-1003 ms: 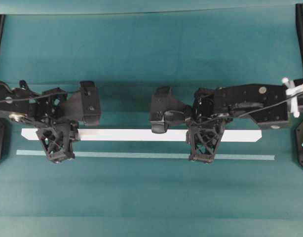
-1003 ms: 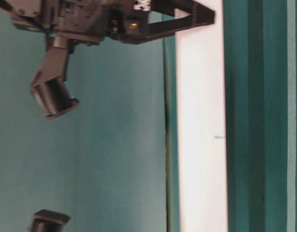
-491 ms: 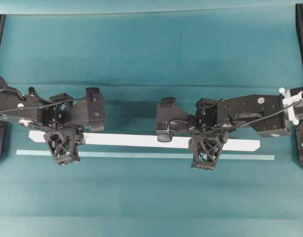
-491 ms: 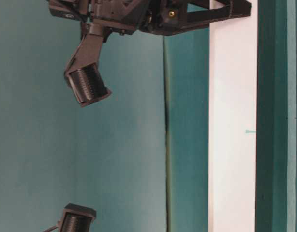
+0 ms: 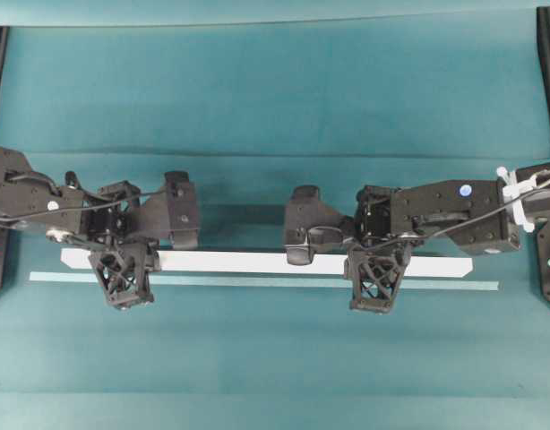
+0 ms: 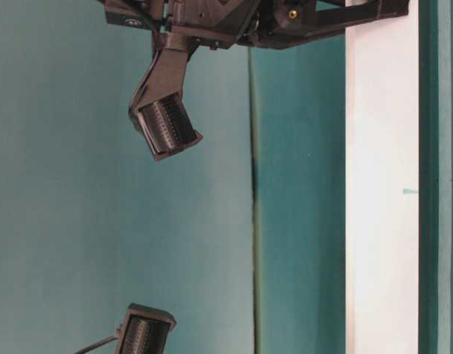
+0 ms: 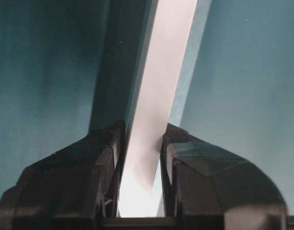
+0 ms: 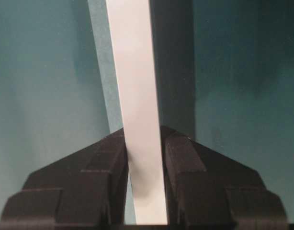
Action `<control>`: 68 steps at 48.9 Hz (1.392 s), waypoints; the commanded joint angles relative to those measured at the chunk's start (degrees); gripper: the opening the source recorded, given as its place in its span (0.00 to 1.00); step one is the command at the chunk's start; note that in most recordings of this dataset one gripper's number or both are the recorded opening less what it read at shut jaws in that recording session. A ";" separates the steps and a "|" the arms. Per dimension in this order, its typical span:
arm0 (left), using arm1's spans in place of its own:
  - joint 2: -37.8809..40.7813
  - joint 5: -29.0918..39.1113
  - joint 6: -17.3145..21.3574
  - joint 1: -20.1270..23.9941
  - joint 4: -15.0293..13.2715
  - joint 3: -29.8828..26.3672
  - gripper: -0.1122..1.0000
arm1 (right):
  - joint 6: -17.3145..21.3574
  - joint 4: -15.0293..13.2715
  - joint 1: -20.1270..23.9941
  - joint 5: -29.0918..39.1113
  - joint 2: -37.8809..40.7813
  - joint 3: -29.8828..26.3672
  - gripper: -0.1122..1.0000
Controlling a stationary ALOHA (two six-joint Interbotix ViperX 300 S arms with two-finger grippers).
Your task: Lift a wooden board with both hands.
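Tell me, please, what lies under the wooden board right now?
Under the wooden board only its dark shadow on the teal table cover shows; it hangs clamped in both grippers. The cover directly beneath stays hidden from overhead.

No text, label, brand, number or sign could be read in any of the views.
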 commanded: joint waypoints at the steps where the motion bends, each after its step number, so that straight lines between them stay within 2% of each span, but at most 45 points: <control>1: -0.18 -0.35 -3.08 0.44 -0.26 -0.26 0.26 | -0.18 0.53 1.14 0.18 0.35 0.26 0.29; 21: 1.14 -1.58 -3.34 0.00 -0.26 -0.79 0.26 | -0.09 0.53 1.32 -0.53 0.18 1.67 0.29; 38: 2.81 -4.66 -6.33 -1.05 -0.26 0.35 0.26 | 0.00 0.53 1.32 -2.64 0.26 2.29 0.29; 47: 2.46 -4.66 -4.04 -0.88 -0.26 1.49 0.26 | 0.09 0.53 1.32 -2.55 0.35 2.29 0.29; 58: 2.29 -4.83 1.76 -0.88 -0.26 1.93 0.26 | 0.35 0.62 1.32 -3.08 0.35 2.29 0.29; 68: 2.29 -5.01 5.45 -0.79 -0.26 1.49 0.26 | 0.70 0.62 1.32 -3.96 0.35 2.29 0.29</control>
